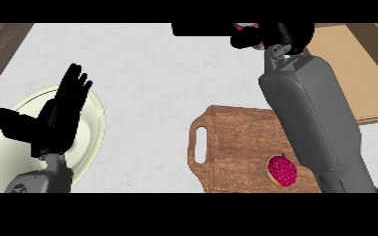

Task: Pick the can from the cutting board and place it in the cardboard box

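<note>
Our right black hand (275, 36) far right, fingers curled round red-topped can (249, 29), beside tan cardboard box (341, 70). Our left black hand (60, 111) open over pale round plate (94, 130). Brown wooden cutting board (235, 145) near.

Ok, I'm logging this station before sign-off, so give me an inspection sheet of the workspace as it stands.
Surface: pale counter, dark strip at far left.
Job's things: cutting board with no can on it; a red-and-white thing, likely the can, in the right hand beside the cardboard box.
Clutter: halved red fruit on the board; plate at left.
Hands: right hand curled round the can; left hand open, resting over the plate.
Cables: nothing seen.
Surroundings: dark object at the far edge.
</note>
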{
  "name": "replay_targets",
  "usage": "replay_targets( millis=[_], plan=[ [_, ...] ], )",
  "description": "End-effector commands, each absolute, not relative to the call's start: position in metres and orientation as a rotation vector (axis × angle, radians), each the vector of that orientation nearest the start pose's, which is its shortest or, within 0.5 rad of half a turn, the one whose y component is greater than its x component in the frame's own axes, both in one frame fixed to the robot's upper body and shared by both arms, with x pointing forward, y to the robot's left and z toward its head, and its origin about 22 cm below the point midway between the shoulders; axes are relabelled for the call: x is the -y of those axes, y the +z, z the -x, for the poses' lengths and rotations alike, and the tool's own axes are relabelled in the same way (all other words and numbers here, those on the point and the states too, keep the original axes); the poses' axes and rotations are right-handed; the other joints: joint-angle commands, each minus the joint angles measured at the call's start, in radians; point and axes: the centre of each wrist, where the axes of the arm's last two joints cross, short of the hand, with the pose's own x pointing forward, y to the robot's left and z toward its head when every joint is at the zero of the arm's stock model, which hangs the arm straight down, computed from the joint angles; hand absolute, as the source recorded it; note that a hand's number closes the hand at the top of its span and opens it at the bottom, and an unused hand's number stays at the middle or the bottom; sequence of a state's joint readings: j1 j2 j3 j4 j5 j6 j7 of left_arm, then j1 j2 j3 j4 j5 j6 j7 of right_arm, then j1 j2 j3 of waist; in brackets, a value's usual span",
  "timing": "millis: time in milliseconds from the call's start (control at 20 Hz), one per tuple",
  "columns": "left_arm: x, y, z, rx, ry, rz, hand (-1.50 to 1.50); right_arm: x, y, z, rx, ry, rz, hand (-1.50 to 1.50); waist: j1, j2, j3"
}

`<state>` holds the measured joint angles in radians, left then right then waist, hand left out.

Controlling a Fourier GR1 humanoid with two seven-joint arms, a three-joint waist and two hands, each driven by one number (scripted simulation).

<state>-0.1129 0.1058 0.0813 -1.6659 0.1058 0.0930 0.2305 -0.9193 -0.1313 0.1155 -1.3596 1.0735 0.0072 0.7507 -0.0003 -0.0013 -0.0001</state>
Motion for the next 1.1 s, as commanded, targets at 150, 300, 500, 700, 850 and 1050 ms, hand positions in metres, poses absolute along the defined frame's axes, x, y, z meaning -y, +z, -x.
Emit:
replay_targets(
  millis=[150, 300, 500, 700, 850, 1050],
  plan=[
    [-0.270, 0.063, -0.258, 1.543, 0.086, -0.076, 0.00, 0.177, 0.235, -0.385, 1.425, 0.479, 1.265, 1.50, 0.005, 0.000, 0.000],
    [-0.266, 0.067, -0.261, 1.558, 0.108, -0.078, 0.00, 0.205, 0.234, -0.403, 1.395, 0.445, 1.257, 1.50, 0.010, 0.002, 0.000],
    [-0.256, 0.068, -0.272, 1.554, 0.116, -0.077, 0.00, 0.240, 0.214, -0.410, 1.323, 0.478, 1.452, 1.50, 0.009, 0.005, 0.000],
    [-0.260, 0.067, -0.270, 1.541, 0.100, -0.038, 0.00, 0.261, 0.199, -0.430, 1.281, 0.506, 1.470, 1.50, 0.016, 0.006, 0.000],
    [-0.249, 0.059, -0.262, 1.553, 0.098, -0.053, 0.00, 0.310, 0.195, -0.433, 1.230, 0.526, 1.497, 1.50, 0.025, 0.009, 0.001],
    [-0.246, 0.060, -0.270, 1.547, 0.090, -0.052, 0.00, 0.330, 0.177, -0.440, 1.180, 0.590, 1.484, 1.50, 0.029, 0.012, 0.001]
  ],
)
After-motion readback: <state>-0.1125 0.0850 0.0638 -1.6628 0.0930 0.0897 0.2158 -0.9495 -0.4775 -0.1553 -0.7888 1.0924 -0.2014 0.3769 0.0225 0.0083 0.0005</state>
